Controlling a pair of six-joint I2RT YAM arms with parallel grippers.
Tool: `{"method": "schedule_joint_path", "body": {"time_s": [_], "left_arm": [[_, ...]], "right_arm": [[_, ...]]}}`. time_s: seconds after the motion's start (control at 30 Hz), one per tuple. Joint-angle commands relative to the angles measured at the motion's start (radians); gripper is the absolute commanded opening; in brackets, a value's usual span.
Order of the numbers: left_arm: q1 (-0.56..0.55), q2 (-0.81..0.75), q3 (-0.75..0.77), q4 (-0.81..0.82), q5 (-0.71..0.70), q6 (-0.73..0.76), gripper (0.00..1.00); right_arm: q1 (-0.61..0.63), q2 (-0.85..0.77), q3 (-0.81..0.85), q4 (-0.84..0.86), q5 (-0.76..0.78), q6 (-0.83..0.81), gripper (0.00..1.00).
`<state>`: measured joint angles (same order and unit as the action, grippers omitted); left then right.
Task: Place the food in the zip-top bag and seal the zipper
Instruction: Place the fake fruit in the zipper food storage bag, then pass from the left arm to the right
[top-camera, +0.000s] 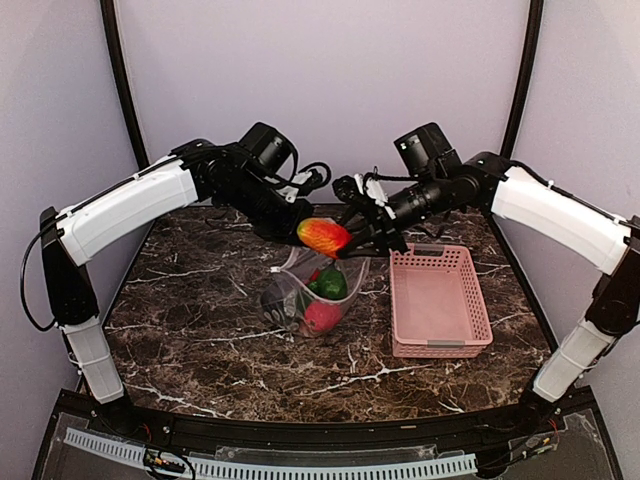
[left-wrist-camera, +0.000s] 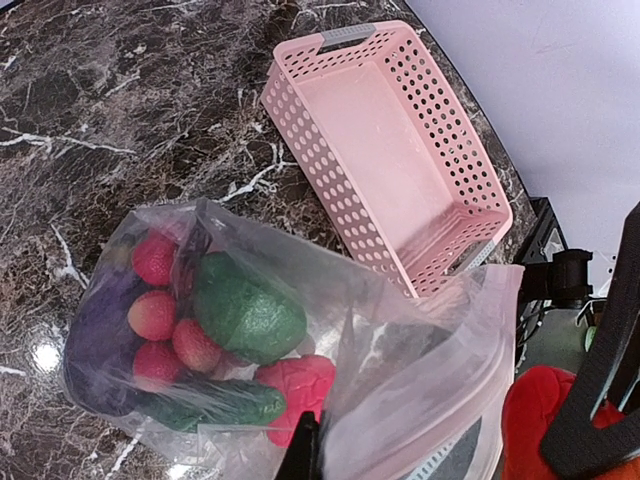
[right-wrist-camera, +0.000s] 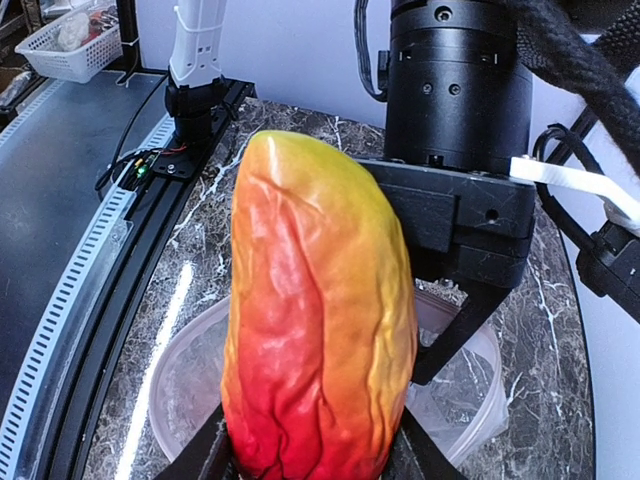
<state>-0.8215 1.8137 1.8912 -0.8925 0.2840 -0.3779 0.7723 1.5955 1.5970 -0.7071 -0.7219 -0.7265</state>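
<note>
The clear zip-top bag (top-camera: 308, 295) lies on the marble table with its mouth held up and open. Inside it are food pieces: a green lump (left-wrist-camera: 245, 310), red strawberries (left-wrist-camera: 152, 315), a purple eggplant (left-wrist-camera: 95, 340), a green cucumber (left-wrist-camera: 215, 405) and a red piece (left-wrist-camera: 300, 385). My left gripper (left-wrist-camera: 305, 455) is shut on the bag's mouth edge beside the pale pink zipper (left-wrist-camera: 434, 424). My right gripper (right-wrist-camera: 315, 465) is shut on an orange-red oval fruit (right-wrist-camera: 320, 320), which hangs just above the bag's mouth (top-camera: 323, 237).
A pink perforated basket (top-camera: 438, 300) stands right of the bag, with nothing in it (left-wrist-camera: 390, 150). The left gripper's black body (right-wrist-camera: 460, 120) sits close behind the held fruit. The table's rail edge (right-wrist-camera: 90, 300) runs along the left of the right wrist view.
</note>
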Motion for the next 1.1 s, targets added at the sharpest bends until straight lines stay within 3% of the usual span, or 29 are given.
{"method": "schedule_joint_path", "body": {"time_s": [0.0, 0.13, 0.23, 0.43, 0.67, 0.83, 1.0, 1.07], "left_arm": [[-0.003, -0.014, 0.017, -0.016, -0.002, 0.006, 0.01], [0.002, -0.013, 0.019, -0.014, 0.000, 0.007, 0.01], [0.005, -0.013, 0.018, -0.014, 0.004, 0.008, 0.01], [0.010, -0.013, 0.015, -0.013, 0.001, 0.015, 0.01], [0.012, -0.014, 0.015, -0.015, -0.003, 0.020, 0.01], [0.012, -0.017, 0.019, -0.017, 0.001, 0.022, 0.01], [0.012, -0.024, 0.020, -0.016, 0.006, 0.022, 0.01], [0.012, -0.029, 0.019, -0.020, 0.003, 0.026, 0.01]], "right_arm": [[0.008, 0.021, 0.003, 0.067, 0.104, 0.015, 0.49], [0.009, 0.008, 0.017, 0.041, 0.130, 0.040, 0.74], [0.013, -0.018, 0.030, -0.015, 0.114, 0.034, 0.79], [0.071, -0.055, 0.026, -0.199, 0.096, -0.055, 0.70], [0.237, -0.040, -0.047, -0.214, 0.339, -0.087, 0.69], [0.267, 0.052, 0.013, -0.211, 0.478, -0.041, 0.67], [0.269, 0.139, 0.093, -0.263, 0.524, -0.009, 0.53], [0.272, 0.143, 0.108, -0.269, 0.519, -0.003, 0.40]]}}
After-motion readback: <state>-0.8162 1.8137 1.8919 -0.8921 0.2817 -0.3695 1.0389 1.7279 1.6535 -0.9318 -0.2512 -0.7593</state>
